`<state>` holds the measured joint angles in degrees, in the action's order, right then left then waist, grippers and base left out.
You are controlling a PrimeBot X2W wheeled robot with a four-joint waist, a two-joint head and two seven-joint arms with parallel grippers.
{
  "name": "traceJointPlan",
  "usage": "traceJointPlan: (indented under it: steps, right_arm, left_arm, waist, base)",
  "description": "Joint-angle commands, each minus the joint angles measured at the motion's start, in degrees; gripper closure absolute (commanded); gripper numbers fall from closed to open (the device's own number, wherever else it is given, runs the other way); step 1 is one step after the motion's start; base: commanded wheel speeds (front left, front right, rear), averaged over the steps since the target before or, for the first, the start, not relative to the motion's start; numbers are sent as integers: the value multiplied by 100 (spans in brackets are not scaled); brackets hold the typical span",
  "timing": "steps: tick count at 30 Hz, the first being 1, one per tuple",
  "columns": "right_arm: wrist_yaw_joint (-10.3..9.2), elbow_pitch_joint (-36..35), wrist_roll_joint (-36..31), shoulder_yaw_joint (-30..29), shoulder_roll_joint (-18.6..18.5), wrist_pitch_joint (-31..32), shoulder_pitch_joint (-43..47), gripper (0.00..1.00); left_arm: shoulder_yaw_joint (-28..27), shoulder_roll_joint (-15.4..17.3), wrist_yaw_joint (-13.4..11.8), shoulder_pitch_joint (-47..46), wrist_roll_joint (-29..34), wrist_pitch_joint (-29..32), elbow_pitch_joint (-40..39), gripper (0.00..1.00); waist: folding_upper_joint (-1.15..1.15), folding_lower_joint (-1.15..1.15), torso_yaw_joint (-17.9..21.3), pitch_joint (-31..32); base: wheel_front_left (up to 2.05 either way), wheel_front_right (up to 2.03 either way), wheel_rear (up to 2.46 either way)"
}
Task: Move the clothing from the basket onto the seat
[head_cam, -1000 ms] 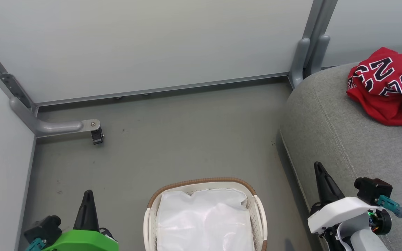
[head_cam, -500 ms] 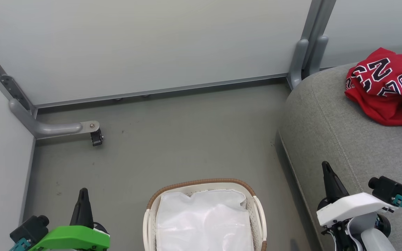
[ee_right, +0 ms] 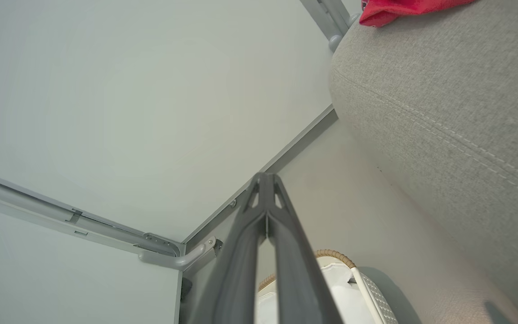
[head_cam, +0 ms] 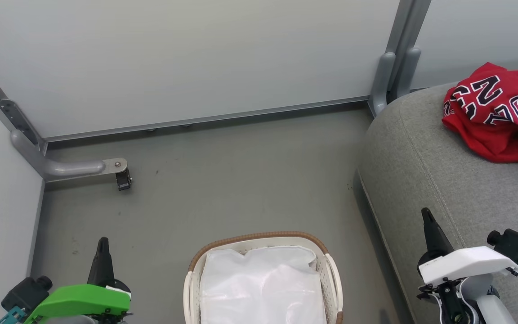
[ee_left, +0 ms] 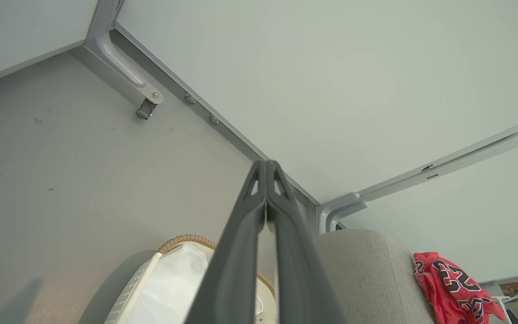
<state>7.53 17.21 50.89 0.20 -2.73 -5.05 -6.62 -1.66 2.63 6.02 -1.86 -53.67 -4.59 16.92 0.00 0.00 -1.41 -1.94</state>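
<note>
With the jersey point(head_cam: 493, 121) being left on the seat point(head_cam: 421, 157) and only a liner point(head_cam: 263, 288) being carried in the basket point(head_cam: 259, 235), the left gripper point(head_cam: 102, 241) and right gripper point(head_cam: 425, 212), both closed empty, are being drawn back, so completion is being indicated.

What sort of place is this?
Probably a test booth staged as a home: plain pale wall panels in grey metal framing, a light-grey fabric seat, and an off-white perforated plastic laundry basket.
</note>
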Motion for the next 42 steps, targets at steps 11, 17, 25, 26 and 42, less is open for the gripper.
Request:
traceJointPlan:
  steps: [11,17,25,26,42]
  right_arm:
    - [-3,-140,920,-152,-49,241,-12,100]
    - [-3,-163,1283,-206,-51,338,-4,100]
    - [-3,-192,1734,-274,-53,465,6,100]
    - [-3,-196,1794,-283,-53,479,7,100]
    - [-4,-244,2606,-410,-55,711,27,100]
  left_arm:
    - [-125,24,51,-225,-843,235,-131,100]
    - [-164,25,61,-249,-1180,335,-149,100]
    - [-217,27,74,-291,-1603,458,-172,100]
    - [-225,28,77,-299,-1659,471,-177,100]
    - [-319,32,106,-360,-2414,698,-218,100]
  waist:
    - [0,0,21,27]
    - [0,0,31,39]
    - [0,0,45,56]
    - [0,0,47,59]
    - [0,0,74,93]
  base:
    - [0,0,0]
    - [0,0,0]
    - [0,0,0]
    - [0,0,0]
    - [0,0,0]
